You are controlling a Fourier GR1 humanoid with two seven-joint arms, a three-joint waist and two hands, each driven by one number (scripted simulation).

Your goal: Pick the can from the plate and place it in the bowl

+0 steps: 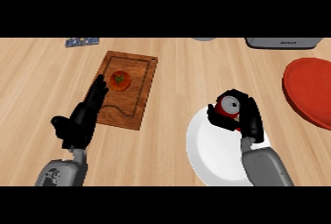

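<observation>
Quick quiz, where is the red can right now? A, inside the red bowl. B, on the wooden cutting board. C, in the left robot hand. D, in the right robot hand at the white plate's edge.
D: the right robot hand curls round the red can at the white plate's upper edge; the red bowl sits apart at the right.

can [228, 105]: mostly hidden inside the right hand [250, 122], only its top shows | plate [207, 151]: part hidden under that hand, bottom cut off | red bowl [311, 89]: cut off at right edge | grey box [282, 42], blue thing [82, 41]: cut off at top
</observation>
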